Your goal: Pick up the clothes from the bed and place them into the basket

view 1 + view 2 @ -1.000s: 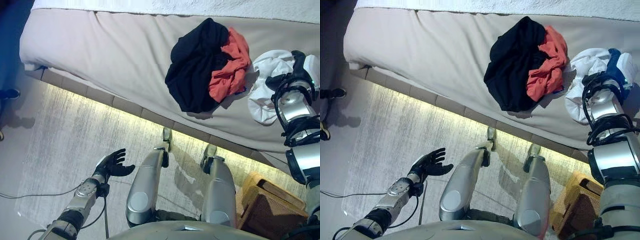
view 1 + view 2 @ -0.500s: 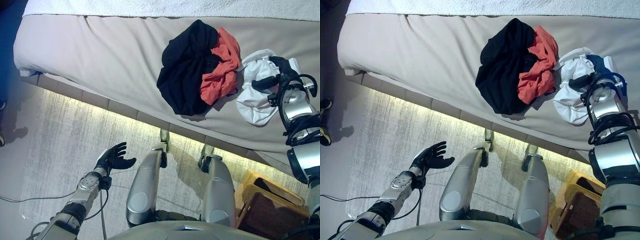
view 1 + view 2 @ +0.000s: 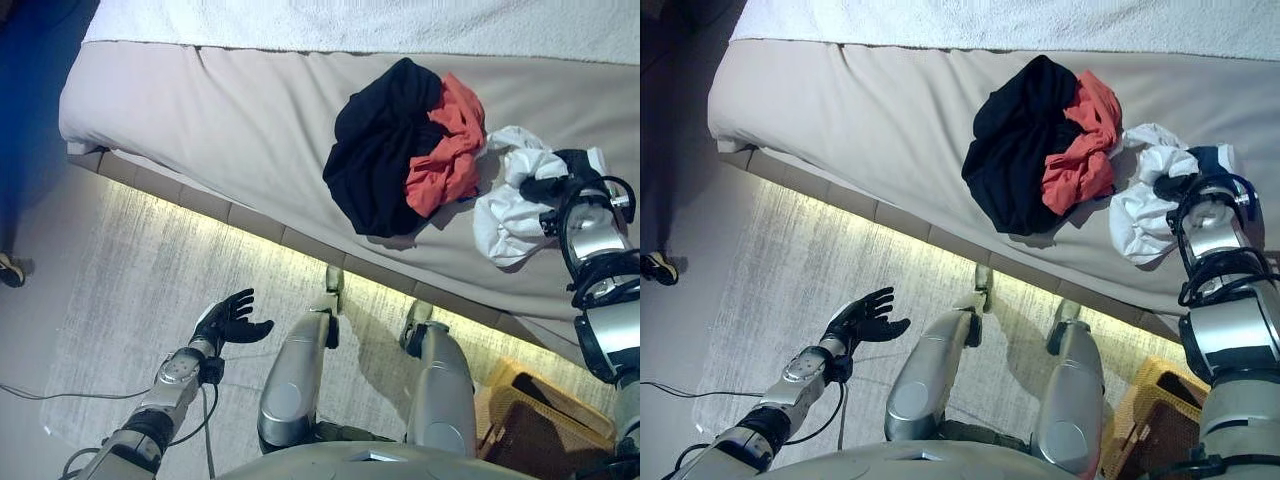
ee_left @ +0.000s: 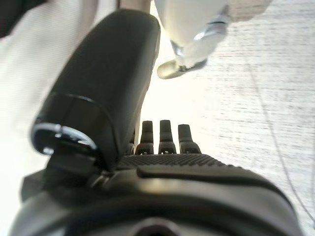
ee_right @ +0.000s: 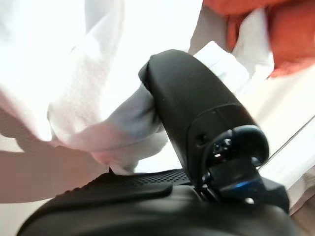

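Note:
A black garment (image 3: 375,150) and an orange-red garment (image 3: 447,150) lie bunched together on the beige bed (image 3: 220,120). Right of them lies a crumpled white garment (image 3: 505,215). My right hand (image 3: 560,187) rests on its right part. In the right wrist view the thumb (image 5: 197,113) is curled over a bunched fold of the white cloth (image 5: 74,73). My left hand (image 3: 228,322) hangs open and empty over the rug, left of the bed's near edge. A wicker basket (image 3: 540,425) stands on the floor at the lower right.
A white blanket (image 3: 400,25) covers the far part of the bed. A lit strip runs under the bed's near edge (image 3: 250,235). A pale rug (image 3: 130,310) lies on the floor. A person's shoe (image 3: 8,270) shows at the far left.
The camera has shifted. My right hand has closed on the white garment and bunched it in, drawing it a little toward the orange-red one. My left hand has stayed open.

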